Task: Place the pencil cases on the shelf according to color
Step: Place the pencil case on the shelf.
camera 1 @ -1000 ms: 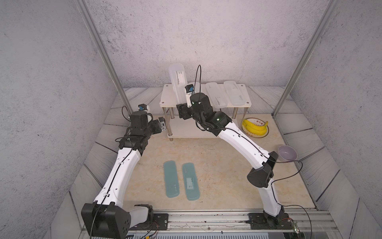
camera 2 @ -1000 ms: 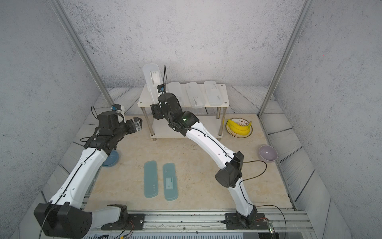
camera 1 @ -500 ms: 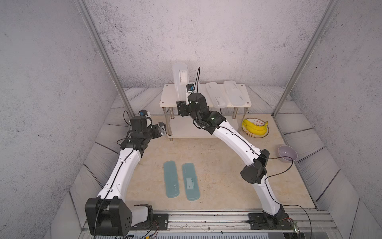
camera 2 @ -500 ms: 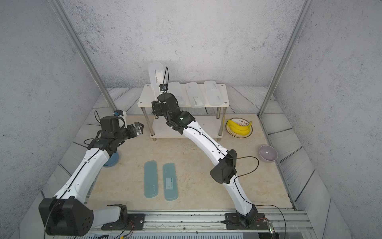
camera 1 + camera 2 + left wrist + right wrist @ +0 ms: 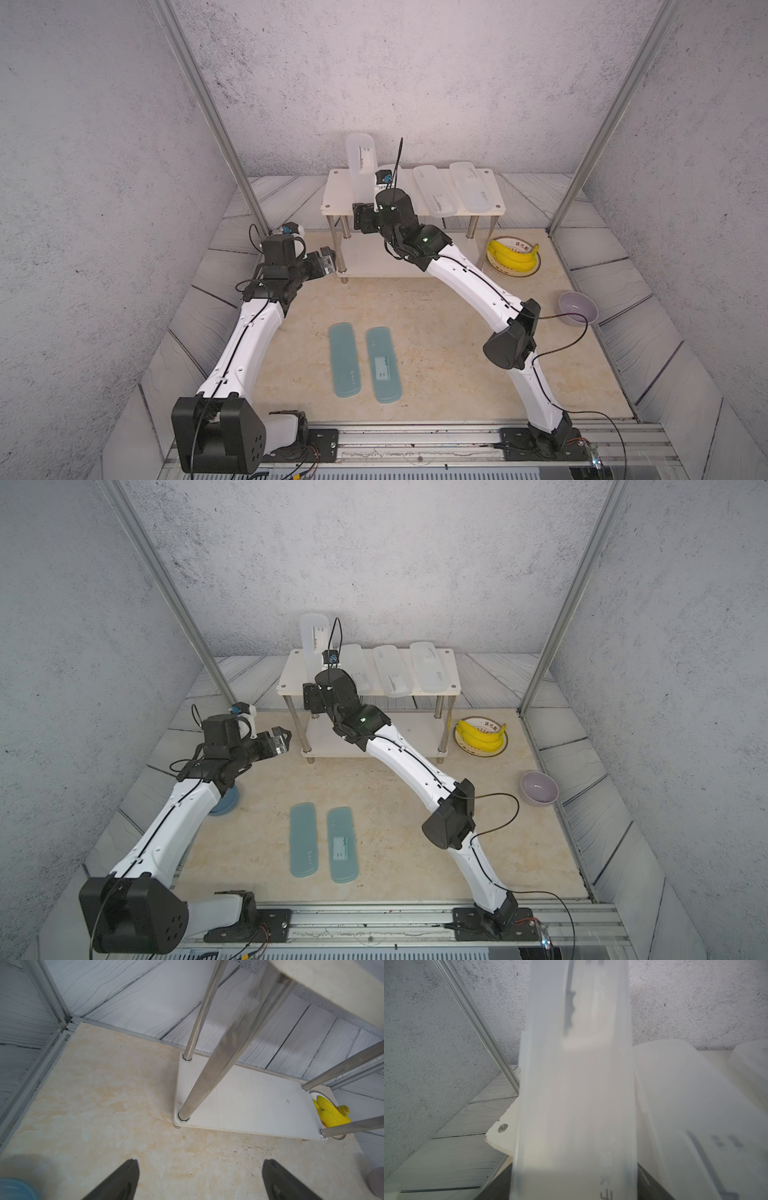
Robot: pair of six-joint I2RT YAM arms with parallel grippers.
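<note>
Shelf (image 5: 334, 199): two white boards on four shiny metal legs, standing at the back of the table (image 5: 436, 353).
Upright white case (image 5: 360, 162): frosted, on end and leaning a little at the left end of the top board, printed label facing the front. Its lower end sits at the right gripper.
Right gripper (image 5: 572, 1182): jaws set wide, one on either side of the upright white case, which fills the gap in the wrist view – I cannot tell whether the pads press on it.
First flat case (image 5: 356, 669): frosted white, lying on the top board just right of the upright one, partly hidden by the right wrist.
Second flat case (image 5: 390, 672): frosted white, flat beside the first, its near end reaching the front edge.
Third flat case (image 5: 432, 667): frosted white, flat, furthest right on the top board.
Left gripper (image 5: 200, 1180): jaws wide apart with nothing between them, hovering over the table just beside the front left leg (image 5: 218, 1053).
Plain teal case (image 5: 344, 359): flat on the table, well in front of the shelf, between the two arms.
Labelled teal case (image 5: 383, 363): flat, just right of the plain one, parallel to it – close, not touching.
Bananas (image 5: 513, 255): yellow bunch on a plate (image 5: 515, 244), just right of the shelf.
Lilac bowl (image 5: 577, 307): on the table at its right edge.
Blue bowl (image 5: 224, 804): on the table under the left arm, partly hidden.
</note>
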